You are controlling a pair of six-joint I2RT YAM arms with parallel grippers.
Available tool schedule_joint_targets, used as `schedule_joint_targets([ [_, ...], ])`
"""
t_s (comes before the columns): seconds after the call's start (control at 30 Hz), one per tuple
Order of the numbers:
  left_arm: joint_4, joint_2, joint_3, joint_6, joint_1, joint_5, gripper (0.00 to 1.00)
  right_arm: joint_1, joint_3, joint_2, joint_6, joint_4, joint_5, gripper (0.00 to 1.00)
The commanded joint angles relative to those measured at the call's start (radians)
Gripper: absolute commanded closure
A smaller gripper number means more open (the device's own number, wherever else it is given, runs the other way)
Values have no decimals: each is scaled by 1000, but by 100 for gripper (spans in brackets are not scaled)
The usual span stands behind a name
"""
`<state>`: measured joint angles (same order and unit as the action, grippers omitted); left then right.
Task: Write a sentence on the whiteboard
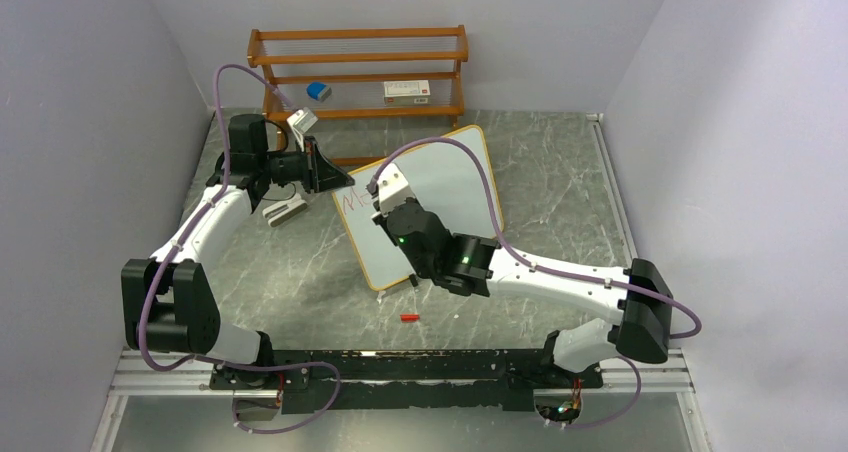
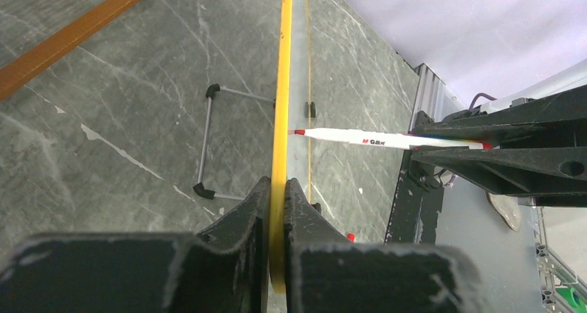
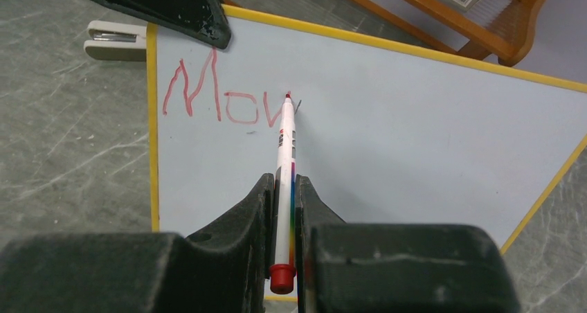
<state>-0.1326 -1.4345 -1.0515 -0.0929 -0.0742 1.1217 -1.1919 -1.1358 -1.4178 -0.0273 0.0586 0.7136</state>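
Observation:
The whiteboard (image 1: pixel 455 177) stands tilted on the table, white with a yellow frame. My left gripper (image 2: pixel 277 185) is shut on its yellow edge (image 2: pixel 282 84), at the board's upper left corner (image 1: pixel 338 179). My right gripper (image 3: pixel 282 181) is shut on a white marker (image 3: pixel 285 147) with a red end. The marker's red tip touches the board just right of red letters reading "Mov" (image 3: pixel 214 98). Seen from the left wrist, the marker (image 2: pixel 374 140) meets the board's face from the right.
A brown slatted shelf rack (image 1: pixel 360 67) stands at the back, holding a blue object (image 1: pixel 318 91) and a white box (image 1: pixel 406 90). A grey stapler-like object (image 1: pixel 283 210) lies left of the board. A red cap (image 1: pixel 408 318) lies in front of it.

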Motion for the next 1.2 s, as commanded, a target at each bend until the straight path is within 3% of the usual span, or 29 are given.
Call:
schedule_joint_targets([
  [0.0, -22, -3, -2, 53, 11, -26, 95, 8, 32, 61, 24, 14, -37, 100],
  [1.17, -21, 1, 1, 54, 12, -24, 95, 53, 61, 40, 75, 50, -15, 100],
])
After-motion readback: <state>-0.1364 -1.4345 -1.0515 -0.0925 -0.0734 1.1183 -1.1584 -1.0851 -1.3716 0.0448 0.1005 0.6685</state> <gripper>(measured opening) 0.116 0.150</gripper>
